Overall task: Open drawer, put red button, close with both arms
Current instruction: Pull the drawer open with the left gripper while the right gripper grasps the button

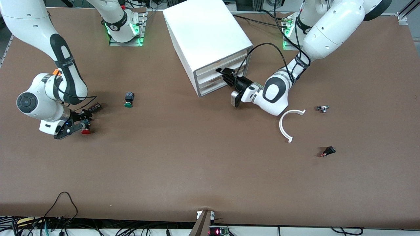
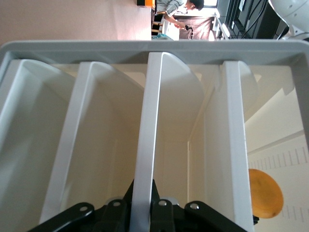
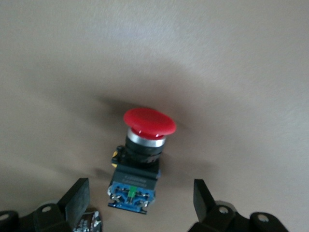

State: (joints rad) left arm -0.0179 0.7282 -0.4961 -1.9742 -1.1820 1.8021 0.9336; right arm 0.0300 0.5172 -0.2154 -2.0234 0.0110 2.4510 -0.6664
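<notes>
The white cabinet (image 1: 203, 29) stands at the table's middle, toward the robots' bases, with four stacked drawers in its front. My left gripper (image 1: 223, 72) is at the cabinet's front, shut on the front lip of the drawer (image 1: 210, 73) second from top; in the left wrist view the white lip (image 2: 149, 121) runs between my gripper's (image 2: 143, 193) black fingers. The drawer sits about level with the others. The red button (image 1: 86, 131) lies on its side on the table at the right arm's end. My right gripper (image 1: 80, 125) is open, low over it, with the button's body (image 3: 135, 181) between the fingers (image 3: 77, 198), untouched.
A green-capped button (image 1: 128, 100) lies between the red button and the cabinet. A small dark part (image 1: 96, 107) lies beside my right gripper. Toward the left arm's end lie a white curved strip (image 1: 287, 126), a small metal part (image 1: 323, 108) and a small black-and-red part (image 1: 328, 151).
</notes>
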